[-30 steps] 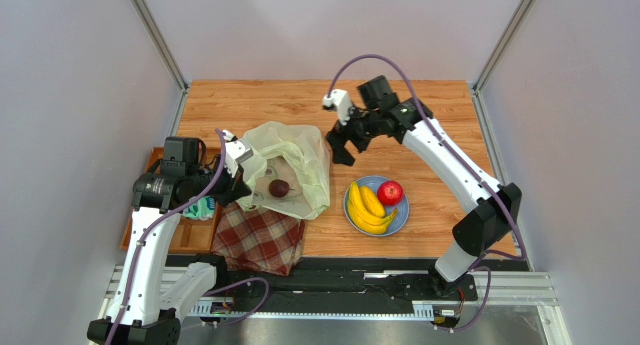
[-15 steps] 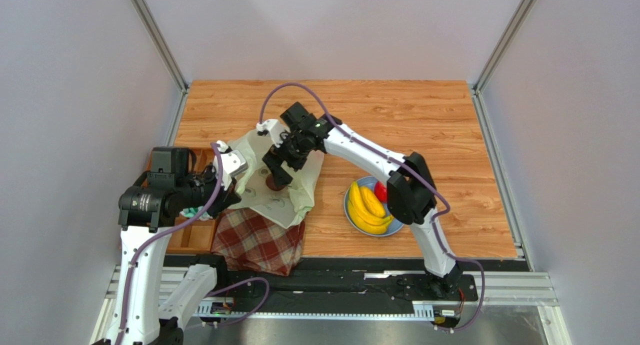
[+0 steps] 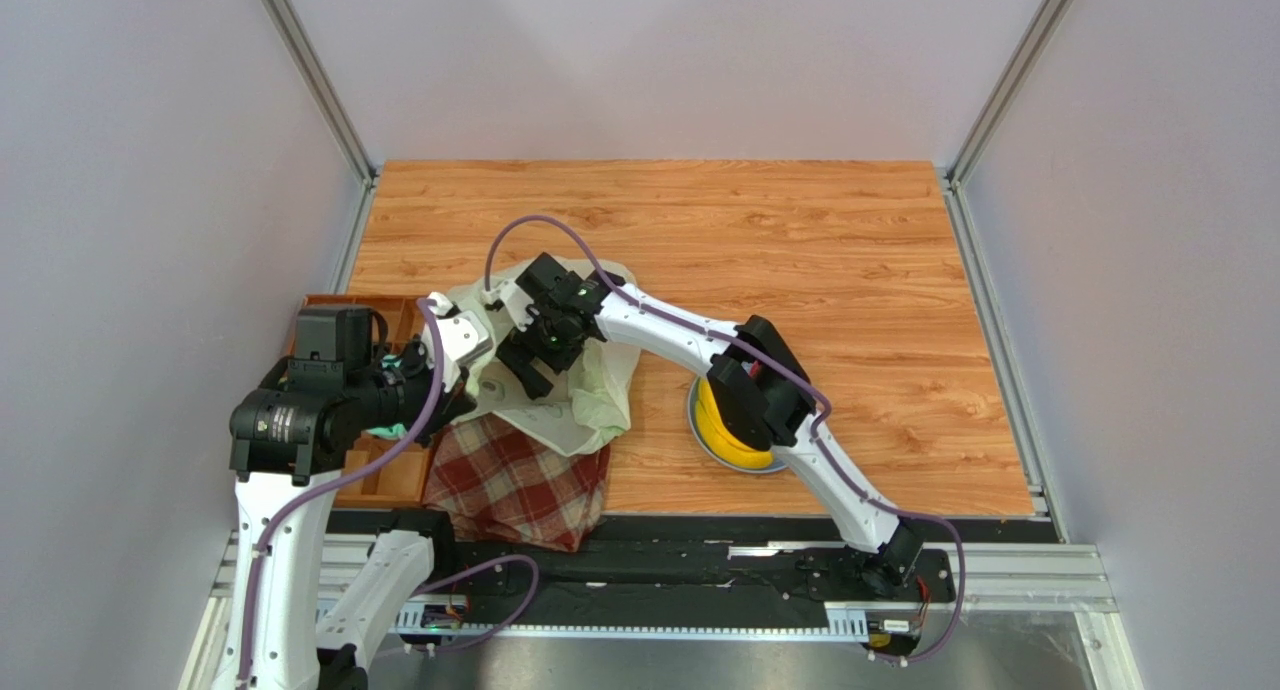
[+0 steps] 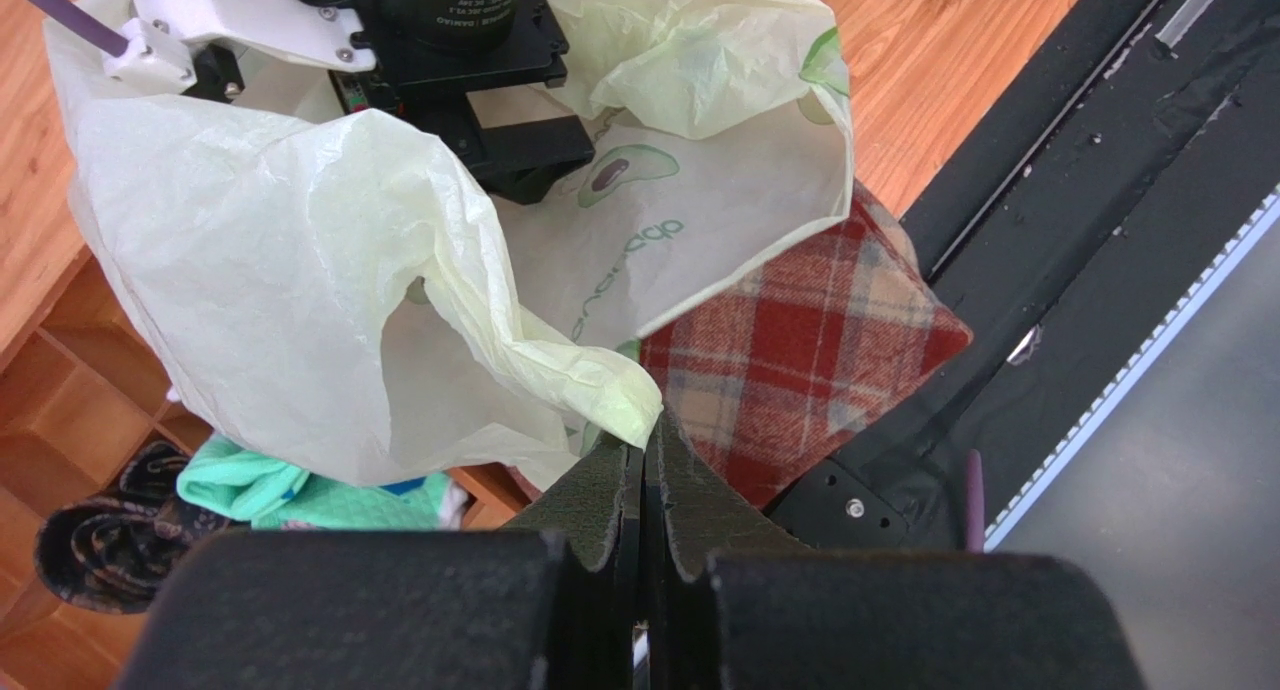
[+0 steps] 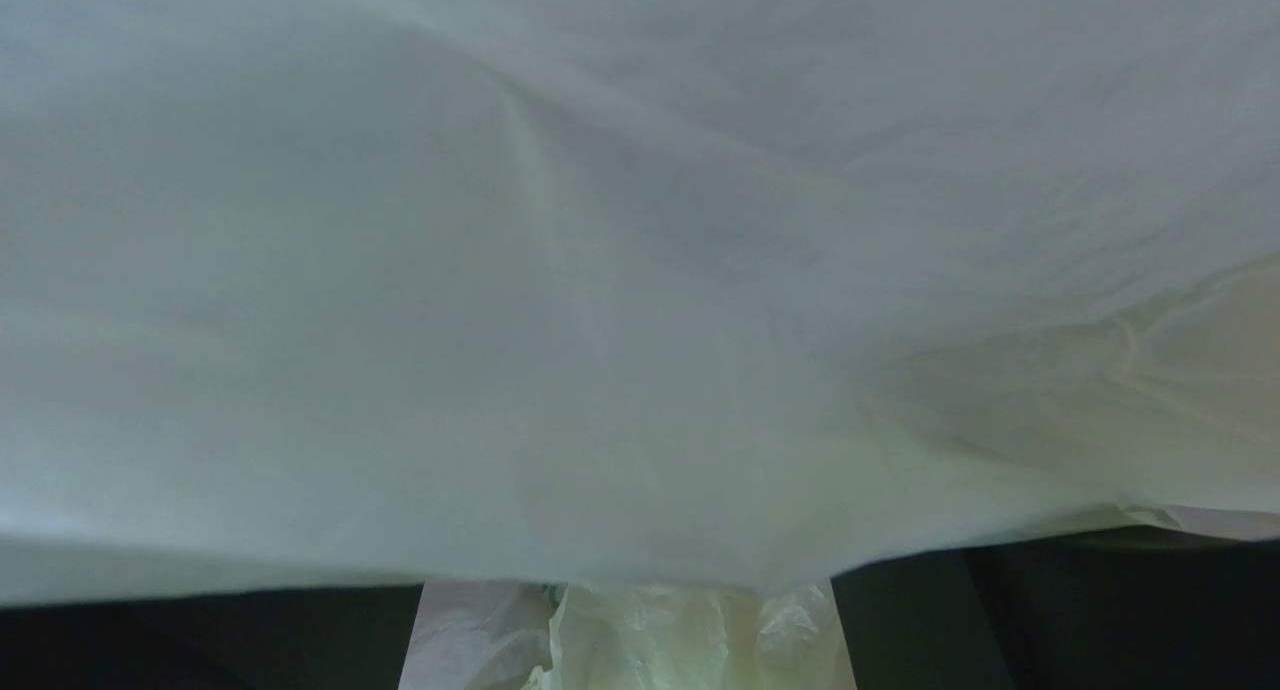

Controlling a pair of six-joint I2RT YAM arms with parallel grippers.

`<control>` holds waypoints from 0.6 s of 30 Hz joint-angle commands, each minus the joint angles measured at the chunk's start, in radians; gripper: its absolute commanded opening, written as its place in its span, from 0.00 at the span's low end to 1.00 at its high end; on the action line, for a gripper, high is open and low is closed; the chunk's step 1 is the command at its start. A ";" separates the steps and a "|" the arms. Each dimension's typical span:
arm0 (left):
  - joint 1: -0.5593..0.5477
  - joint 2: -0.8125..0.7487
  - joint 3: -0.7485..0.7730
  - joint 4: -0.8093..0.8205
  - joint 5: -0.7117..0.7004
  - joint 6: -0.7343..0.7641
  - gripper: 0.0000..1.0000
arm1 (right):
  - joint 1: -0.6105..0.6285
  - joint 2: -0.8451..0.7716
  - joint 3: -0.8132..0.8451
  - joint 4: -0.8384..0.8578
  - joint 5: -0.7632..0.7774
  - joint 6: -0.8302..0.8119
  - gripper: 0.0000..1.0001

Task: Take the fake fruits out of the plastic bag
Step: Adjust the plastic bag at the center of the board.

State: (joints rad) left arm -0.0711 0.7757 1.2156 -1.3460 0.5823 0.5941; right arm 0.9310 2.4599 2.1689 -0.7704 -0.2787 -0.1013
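- The bag lies crumpled on the near left part of the table, and its near edge overlaps the cloth
- The left gripper is closed, its two fingers pressed together on a pinch of the bag's rim
- From that pinch the film spreads up and away in the left wrist view, forming a raised wall on one side of the bag's mouth
- The right gripper reaches across from the right and is down in the bag's mouth, with the arm's black wrist sitting over the opening
- In the right wrist view pale film fills nearly the whole picture
- The dark fingers show at the two bottom corners, well apart, so the jaws stand open with crinkled film between them
- Whether those fingers touch any fruit cannot be told, since the arm and the film hide the inside of the bag
- The banana lies on the plate, just right of the bag, and the right arm's elbow covers most of both
- The tray sits left of the cloth at the table's left edge
- A teal rag and a dark item lie in its compartments, partly under the bag's overhanging side
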 commanded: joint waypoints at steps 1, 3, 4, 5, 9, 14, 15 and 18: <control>0.007 -0.016 -0.002 -0.131 0.011 0.027 0.00 | 0.015 0.007 0.087 0.063 0.092 0.026 0.88; 0.007 -0.023 0.001 -0.137 0.011 0.029 0.00 | 0.015 0.001 0.100 0.068 0.061 0.034 0.89; 0.007 -0.024 0.002 -0.145 0.013 0.029 0.00 | 0.017 -0.002 0.098 0.072 0.050 0.044 0.91; 0.007 -0.030 0.007 -0.151 0.017 0.032 0.00 | 0.015 -0.007 0.101 0.074 0.029 0.049 0.94; 0.007 -0.038 0.050 -0.200 0.060 0.062 0.00 | 0.015 -0.007 0.101 0.092 0.022 0.095 0.99; 0.007 -0.032 0.221 -0.283 0.128 0.081 0.00 | 0.023 -0.041 0.092 0.076 0.096 0.134 1.00; 0.007 -0.032 0.249 -0.291 0.134 0.079 0.00 | 0.025 -0.065 0.060 0.072 0.116 0.127 1.00; 0.008 -0.032 0.367 -0.286 0.129 0.055 0.00 | 0.023 -0.212 -0.148 0.068 0.252 0.109 1.00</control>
State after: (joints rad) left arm -0.0696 0.7643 1.4376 -1.3685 0.6262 0.6384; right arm 0.9554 2.4290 2.1845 -0.6968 -0.2150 -0.0040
